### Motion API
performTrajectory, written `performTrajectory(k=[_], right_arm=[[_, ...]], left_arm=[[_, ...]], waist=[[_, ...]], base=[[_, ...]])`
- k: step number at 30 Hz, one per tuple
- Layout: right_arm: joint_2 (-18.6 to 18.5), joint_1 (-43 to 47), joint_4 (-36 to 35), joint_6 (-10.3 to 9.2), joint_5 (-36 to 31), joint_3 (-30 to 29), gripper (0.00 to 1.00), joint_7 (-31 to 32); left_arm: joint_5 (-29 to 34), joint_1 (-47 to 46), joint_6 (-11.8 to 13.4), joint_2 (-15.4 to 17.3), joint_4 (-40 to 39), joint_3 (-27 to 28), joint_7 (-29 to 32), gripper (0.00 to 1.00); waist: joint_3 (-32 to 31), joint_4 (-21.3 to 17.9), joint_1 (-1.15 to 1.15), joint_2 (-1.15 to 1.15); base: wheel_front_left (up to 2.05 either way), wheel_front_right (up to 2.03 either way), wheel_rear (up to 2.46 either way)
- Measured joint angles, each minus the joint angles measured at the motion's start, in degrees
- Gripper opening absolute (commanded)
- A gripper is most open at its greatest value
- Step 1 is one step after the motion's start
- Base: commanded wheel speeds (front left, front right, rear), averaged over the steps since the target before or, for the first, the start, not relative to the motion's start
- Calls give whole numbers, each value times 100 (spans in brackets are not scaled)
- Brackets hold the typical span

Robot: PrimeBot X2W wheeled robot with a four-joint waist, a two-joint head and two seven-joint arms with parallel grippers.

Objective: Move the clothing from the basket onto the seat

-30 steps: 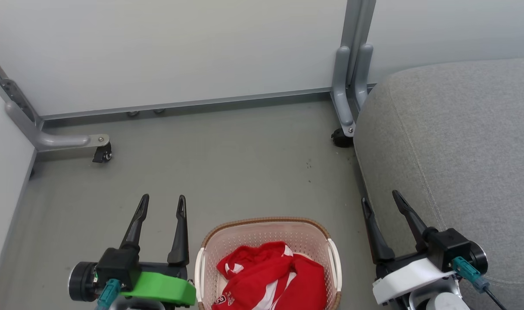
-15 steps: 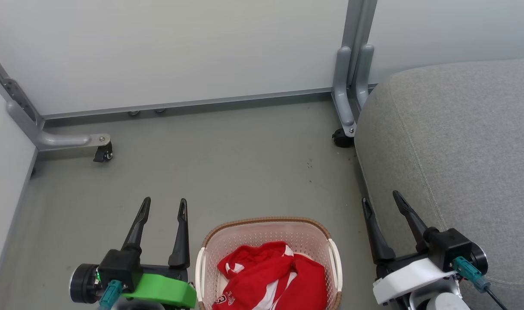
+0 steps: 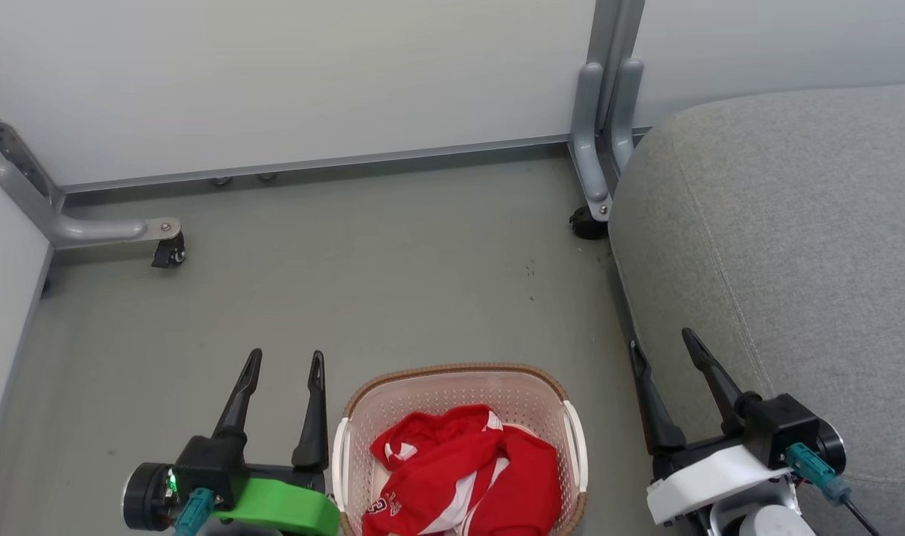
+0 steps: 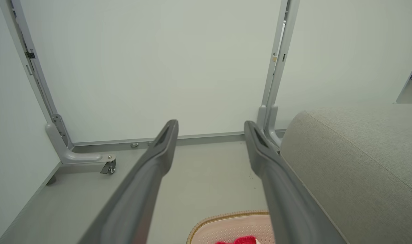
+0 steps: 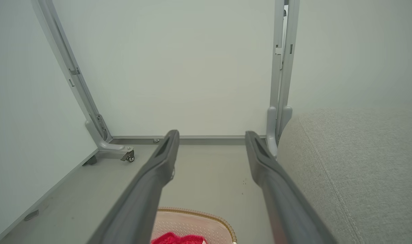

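Nearest, the clothing [image 3: 460,476] lies bunched in the basket [image 3: 452,370]; the left gripper [image 3: 286,353] and right gripper [image 3: 659,339] flank it, both spread and empty. Risk: a shallow pinch may slip, or the fabric may drag the light basket up with it. Beyond, at right, the seat [image 3: 795,223] is bare; its rounded edge could shed a garment laid too near it.

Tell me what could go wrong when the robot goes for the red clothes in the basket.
1. The bright red garments with white stripes lie bunched together in the cream perforated basket with a brown rim. One pinch may catch only a fold and slip, or drag both pieces out at once.
2. The open left gripper stands right beside the basket. Swinging in could shove it aside.
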Motion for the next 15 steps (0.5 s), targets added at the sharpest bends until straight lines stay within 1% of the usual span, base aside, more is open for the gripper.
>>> performTrajectory(k=[6, 9, 15], right_arm=[[3, -163, -78, 0, -24, -127, 100, 0], [2, -316, -178, 0, -90, -303, 100, 0], [1, -767, -444, 1, -244, -681, 100, 0]], left_arm=[[73, -159, -18, 0, 36, -58, 0, 100], [94, -337, -94, 0, 125, -132, -1, 100], [420, -920, -266, 1, 506, -374, -1, 100]], waist=[[311, -65, 0, 0], [537, -93, 0, 0], [1120, -150, 0, 0]], base=[[0, 0, 0], [0, 0, 0], [0, 0, 0]])
